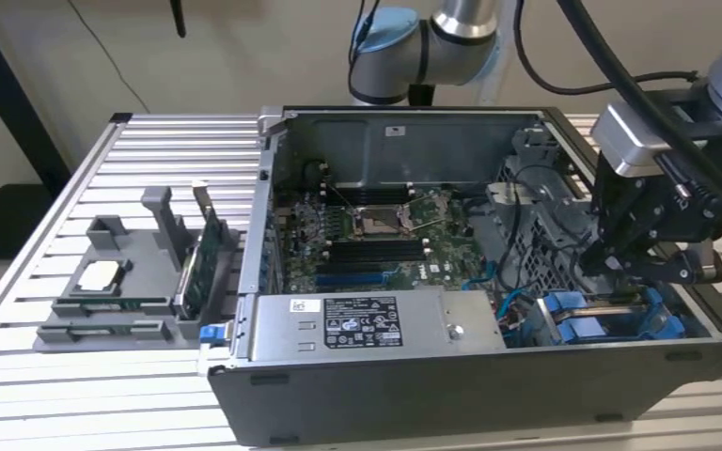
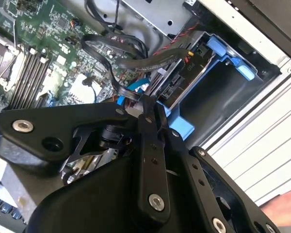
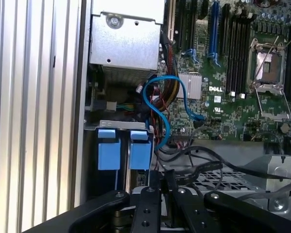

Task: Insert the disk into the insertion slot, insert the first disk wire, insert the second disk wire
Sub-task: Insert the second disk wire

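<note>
The disk [image 1: 612, 319] in its blue carrier already sits in the insertion slot [image 1: 549, 244] at the corner of the open computer case [image 1: 462, 376], on the exterior view's right; so the first step looks done, with the wire work seemingly in hand. Its long axis runs along the case's front wall, standing on edge, its connector end facing the motherboard [image 3: 233, 73], though cables partly hide that end. The gripper [image 2: 148, 109] hangs just over the disk's connector end with its fingers pressed nearly together, apparently pinching a dark cable plug [image 2: 144, 103], while a blue wire [image 3: 157, 104] loops loose nearby.
</note>
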Available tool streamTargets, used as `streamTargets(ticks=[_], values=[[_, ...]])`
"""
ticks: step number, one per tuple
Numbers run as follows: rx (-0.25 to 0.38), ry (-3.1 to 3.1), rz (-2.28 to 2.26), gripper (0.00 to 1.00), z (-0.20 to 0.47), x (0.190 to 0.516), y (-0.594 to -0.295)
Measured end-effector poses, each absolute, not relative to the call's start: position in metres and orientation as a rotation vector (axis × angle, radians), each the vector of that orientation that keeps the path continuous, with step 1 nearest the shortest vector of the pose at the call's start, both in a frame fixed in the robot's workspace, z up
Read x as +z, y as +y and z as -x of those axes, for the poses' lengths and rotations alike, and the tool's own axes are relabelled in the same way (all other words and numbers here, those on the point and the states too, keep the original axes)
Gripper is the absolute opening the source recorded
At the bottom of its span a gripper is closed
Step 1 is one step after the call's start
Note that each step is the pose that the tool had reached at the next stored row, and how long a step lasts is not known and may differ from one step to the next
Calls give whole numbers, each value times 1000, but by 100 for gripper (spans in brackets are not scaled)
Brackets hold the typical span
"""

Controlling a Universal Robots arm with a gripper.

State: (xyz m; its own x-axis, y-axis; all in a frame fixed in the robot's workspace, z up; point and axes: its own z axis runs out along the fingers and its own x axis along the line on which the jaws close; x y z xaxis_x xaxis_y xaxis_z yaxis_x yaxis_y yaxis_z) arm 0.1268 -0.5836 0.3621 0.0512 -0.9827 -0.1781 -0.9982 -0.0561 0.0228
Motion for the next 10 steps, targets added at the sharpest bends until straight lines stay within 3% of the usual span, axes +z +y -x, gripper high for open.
streamTargets(ticks=[10], values=[[201, 2078, 2196, 16, -138, 354, -588]])
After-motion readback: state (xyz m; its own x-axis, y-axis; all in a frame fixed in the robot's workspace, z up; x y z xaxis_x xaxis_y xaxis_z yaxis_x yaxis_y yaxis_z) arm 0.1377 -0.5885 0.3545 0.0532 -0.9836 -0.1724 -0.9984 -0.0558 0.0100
